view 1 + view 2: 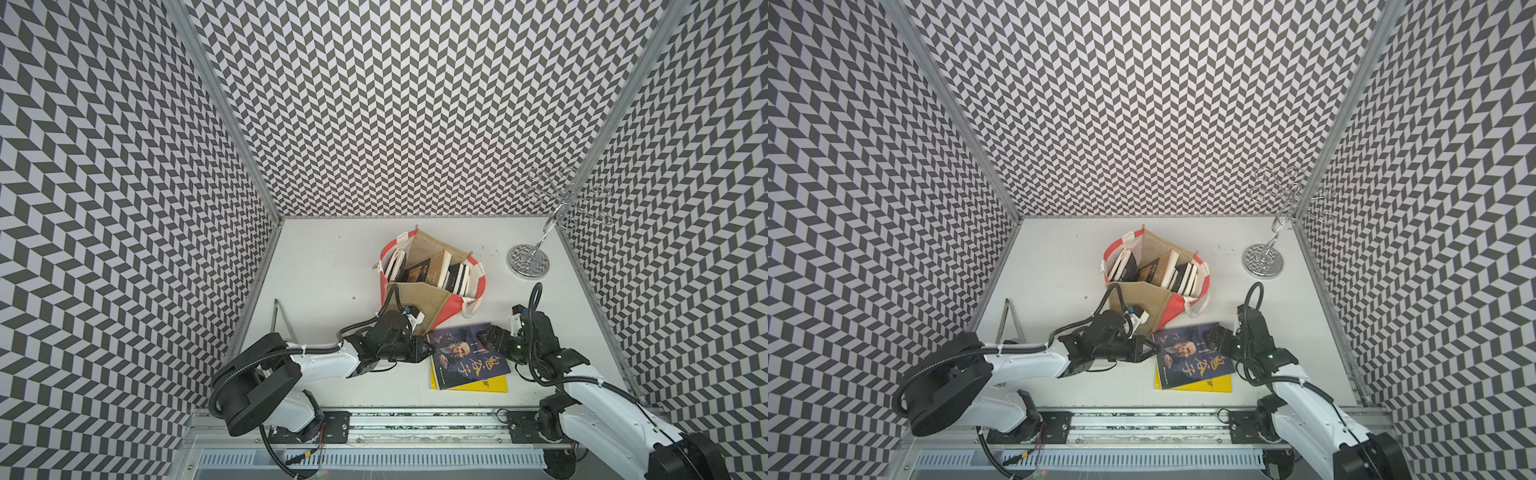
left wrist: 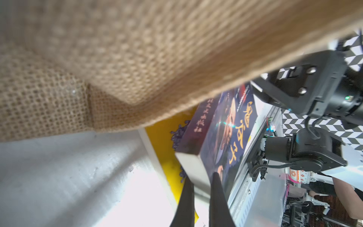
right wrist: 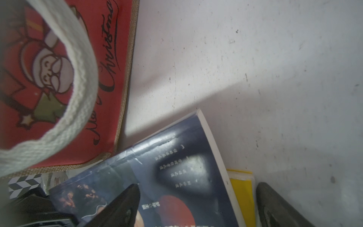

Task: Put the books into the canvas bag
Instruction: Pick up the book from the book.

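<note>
The canvas bag (image 1: 424, 299) (image 1: 1144, 297) stands open mid-table with several books (image 1: 428, 270) (image 1: 1154, 270) upright inside. In front of it a navy book with a yellow title (image 1: 469, 357) (image 1: 1192, 357) lies on a yellow book (image 1: 486, 384) (image 1: 1212, 384). My left gripper (image 1: 431, 349) (image 2: 202, 176) is shut on the navy book's (image 2: 231, 141) left edge, close under the bag's jute wall (image 2: 137, 59). My right gripper (image 1: 484, 336) (image 3: 198, 185) is open at the far right corner: one finger over the navy cover (image 3: 176, 176), the other past the yellow book (image 3: 242, 192).
A chrome stand with a round base (image 1: 527, 259) (image 1: 1262, 262) stands at the back right. A thin metal bracket (image 1: 282, 320) sits at the left wall. The bag's white handle (image 3: 78, 88) and red printed face (image 3: 110, 98) hang close to the right wrist. A rail (image 1: 415, 424) runs along the front.
</note>
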Robot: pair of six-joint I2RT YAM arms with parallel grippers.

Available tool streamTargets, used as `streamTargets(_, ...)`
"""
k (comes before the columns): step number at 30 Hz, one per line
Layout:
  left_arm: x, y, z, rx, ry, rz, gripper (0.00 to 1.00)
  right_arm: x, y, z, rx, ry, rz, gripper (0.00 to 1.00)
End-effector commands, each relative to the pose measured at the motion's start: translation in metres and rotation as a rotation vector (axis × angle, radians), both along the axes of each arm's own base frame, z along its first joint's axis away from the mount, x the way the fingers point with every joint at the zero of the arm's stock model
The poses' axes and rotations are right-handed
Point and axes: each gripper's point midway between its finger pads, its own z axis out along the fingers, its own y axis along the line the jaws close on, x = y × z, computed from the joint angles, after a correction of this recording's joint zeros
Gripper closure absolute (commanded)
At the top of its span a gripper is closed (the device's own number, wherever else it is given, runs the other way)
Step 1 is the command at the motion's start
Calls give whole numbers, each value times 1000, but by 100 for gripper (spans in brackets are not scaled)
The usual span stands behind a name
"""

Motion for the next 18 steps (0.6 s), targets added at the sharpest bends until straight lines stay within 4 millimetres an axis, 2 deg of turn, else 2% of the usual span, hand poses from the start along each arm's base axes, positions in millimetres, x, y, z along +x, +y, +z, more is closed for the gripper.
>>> streamTargets(1, 10, 3, 16, 11, -72, 23, 100, 3, 4, 16, -4, -12, 17, 7)
streamTargets(9, -2, 13, 55, -3, -244, -78, 100, 22, -6, 90, 58, -352, -64, 1)
streamTargets(13, -13, 27, 77, 6, -349, -137, 100, 19, 3, 124, 144, -579, 0, 0)
streamTargets(17, -14, 47, 106, 1, -450, -87, 100, 1, 24, 132, 257, -754, 146, 1)
streamTargets(18, -16, 50, 111, -12, -474, -88, 100, -1, 25, 129, 273, -765, 155, 1)
